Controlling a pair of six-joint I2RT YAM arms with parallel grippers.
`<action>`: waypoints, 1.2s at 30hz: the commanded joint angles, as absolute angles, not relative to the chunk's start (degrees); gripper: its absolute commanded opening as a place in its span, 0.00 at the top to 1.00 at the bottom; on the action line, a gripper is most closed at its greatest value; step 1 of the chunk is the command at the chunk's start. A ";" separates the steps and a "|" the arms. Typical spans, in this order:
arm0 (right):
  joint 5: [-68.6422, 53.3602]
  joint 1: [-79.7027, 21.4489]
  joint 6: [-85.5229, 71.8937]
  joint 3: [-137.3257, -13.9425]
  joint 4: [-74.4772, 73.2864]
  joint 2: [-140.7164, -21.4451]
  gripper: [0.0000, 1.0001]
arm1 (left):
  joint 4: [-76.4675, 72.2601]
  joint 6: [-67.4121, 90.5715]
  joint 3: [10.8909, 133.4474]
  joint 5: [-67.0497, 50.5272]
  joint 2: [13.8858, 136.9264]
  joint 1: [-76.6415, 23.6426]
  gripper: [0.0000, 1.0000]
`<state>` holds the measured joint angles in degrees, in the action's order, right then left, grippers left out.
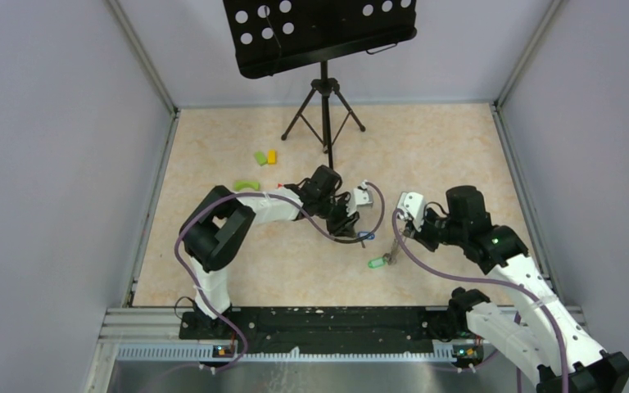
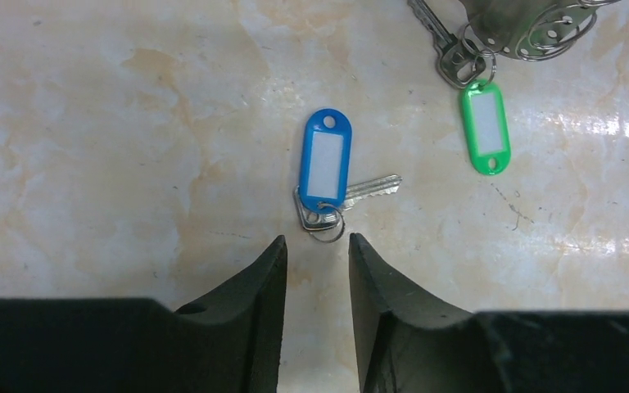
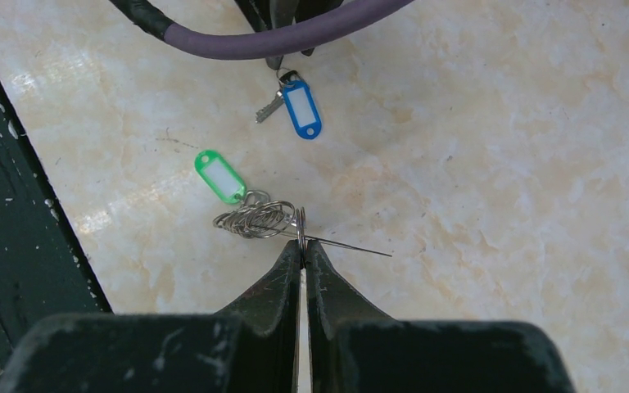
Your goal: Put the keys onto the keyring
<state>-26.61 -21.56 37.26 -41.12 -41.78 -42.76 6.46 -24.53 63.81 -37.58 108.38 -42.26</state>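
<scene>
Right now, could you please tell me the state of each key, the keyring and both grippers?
blue-tagged key: lying loose and flat on the table, not on the keyring.
green-tagged key: attached to the keyring.
keyring: pinched at one loop by the right gripper.
left gripper: open, empty, just short of the blue-tagged key.
right gripper: shut on the keyring.

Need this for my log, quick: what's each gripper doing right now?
Left gripper: open, holding nothing; the blue-tagged key lies on the table just ahead of it.
Right gripper: shut on the keyring.
</scene>
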 commanded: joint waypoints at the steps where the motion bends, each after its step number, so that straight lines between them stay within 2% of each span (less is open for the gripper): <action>1: -26.78 -21.01 36.56 -41.14 -40.14 -42.36 1.00 | 4.68 -31.16 62.13 -40.67 106.29 -42.45 0.59; 8: -26.72 -21.03 36.47 -41.13 -40.29 -42.43 1.00 | 2.11 -40.04 61.17 -38.25 106.65 -44.16 0.48; 13: -26.74 -21.01 36.47 -41.04 -40.51 -42.41 1.00 | 0.97 -43.81 61.63 -34.93 108.15 -45.82 0.47; 24: -26.72 -21.01 36.48 -40.87 -40.65 -42.25 1.00 | 2.74 -46.13 61.52 -31.88 108.71 -46.45 0.59; 36: -26.72 -21.02 36.39 -40.87 -40.55 -42.36 1.00 | 5.65 -46.08 64.07 -34.12 109.92 -46.34 0.86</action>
